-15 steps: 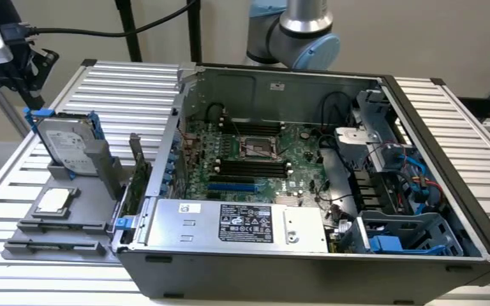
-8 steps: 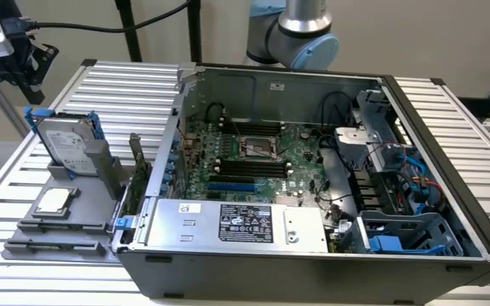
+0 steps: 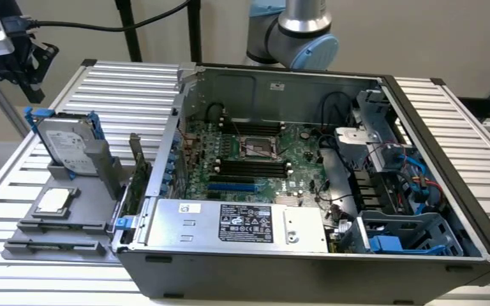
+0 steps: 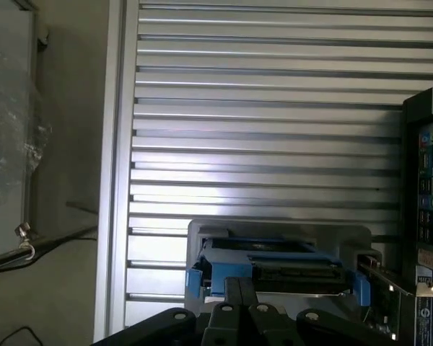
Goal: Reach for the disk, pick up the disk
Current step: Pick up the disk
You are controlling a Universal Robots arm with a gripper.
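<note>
Silver-grey disk [image 3: 64, 148] edged blue; table [image 3: 117, 83] ribbed silver.

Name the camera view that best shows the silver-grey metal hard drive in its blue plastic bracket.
The exterior view: the silver-grey hard drive stands upright in a grey stand, white label visible. The wrist view shows its narrow edge and blue bracket.

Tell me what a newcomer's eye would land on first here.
The open computer case dominates the middle of the exterior view, its green motherboard laid bare. At the exterior view's left, the disk stands upright in a grey holder, with the gripper hanging above it.
</note>
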